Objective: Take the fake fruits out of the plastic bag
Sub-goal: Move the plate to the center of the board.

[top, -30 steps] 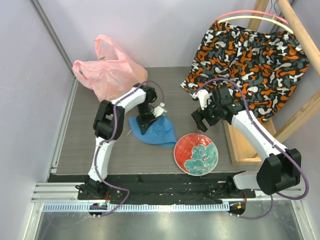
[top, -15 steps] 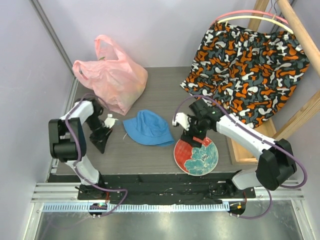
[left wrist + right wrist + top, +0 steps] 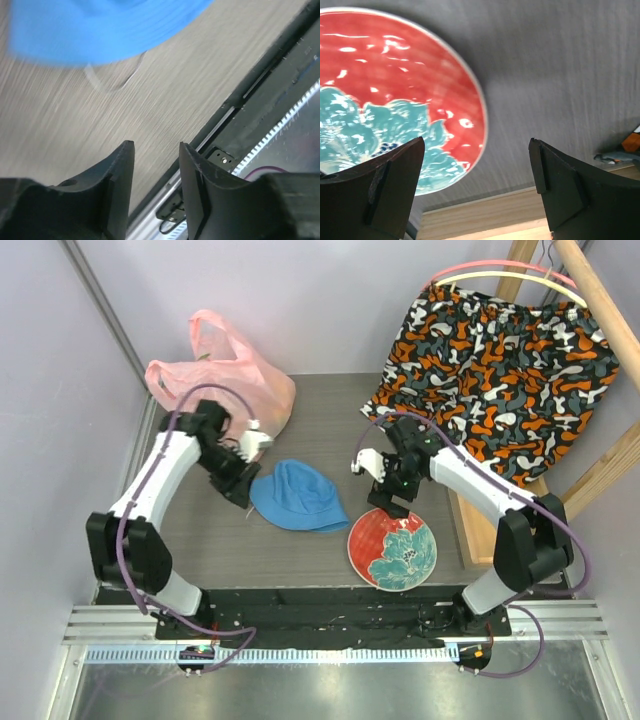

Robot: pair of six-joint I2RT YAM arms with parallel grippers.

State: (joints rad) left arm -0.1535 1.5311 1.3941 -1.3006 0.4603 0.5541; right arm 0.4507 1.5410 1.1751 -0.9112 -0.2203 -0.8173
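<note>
Left jaws: part open, gap bare, nothing held. They face the hat (image 3: 298, 495), which lies just ahead of them.

Right jaws: spread wide, nothing held. They hang over the far rim of the plate (image 3: 400, 552), which shows below and left of them.

Bag (image 3: 215, 395): slumped on the worktop (image 3: 330, 420) just behind the left jaws and well apart from the right ones. Fruits are not visible; presumably they are inside.

Handling, my guess:
- The bag is thin film, light, crinkly and slick. It will likely drag or collapse when pulled.
- Best hold is the loop handle (image 3: 210, 316) or the mouth edge, pinched.
- The fruits are probably hard, glossy and light, so they may roll. Grip each across its middle.
</note>
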